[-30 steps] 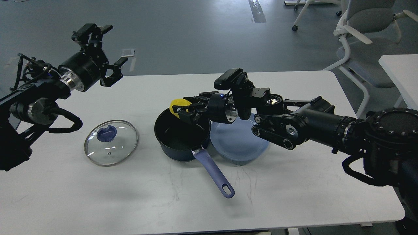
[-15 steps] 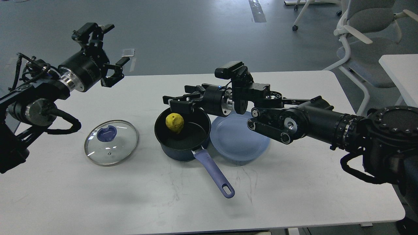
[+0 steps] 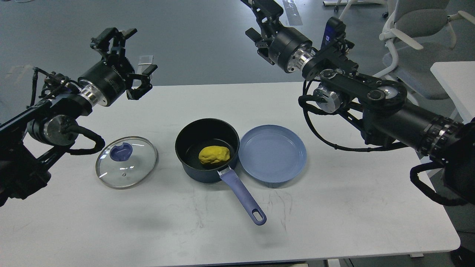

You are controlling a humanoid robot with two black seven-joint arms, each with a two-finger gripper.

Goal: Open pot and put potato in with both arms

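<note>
Grey floor stretches behind the white table [image 3: 334,207], with office chairs [image 3: 415,33] off to the far right and the corner of a second table [image 3: 454,81] at the right edge.

On the table the pot [image 3: 193,168] stands open, its purple handle [image 3: 243,196] pointing toward me and to the right. The potato [image 3: 214,154] lies inside it on the bottom, toward the handle side. The glass lid [image 3: 126,162] rests flat on the table to the left of the pot, apart from it, with its blue knob [image 3: 121,151] facing up. A blue plate [image 3: 272,154] sits just to the right of the pot, its rim touching or nearly touching the pot's wall; nothing lies on it.

My left gripper [image 3: 124,50] hangs high above the far left part of the table, well away from the lid, its fingers spread apart and holding nothing. My right gripper [image 3: 259,18] is raised above the table's far edge, up at the top of the view and well clear of the pot; it is partly cut off by the frame, but its fingers are visibly spread apart and holding nothing.
</note>
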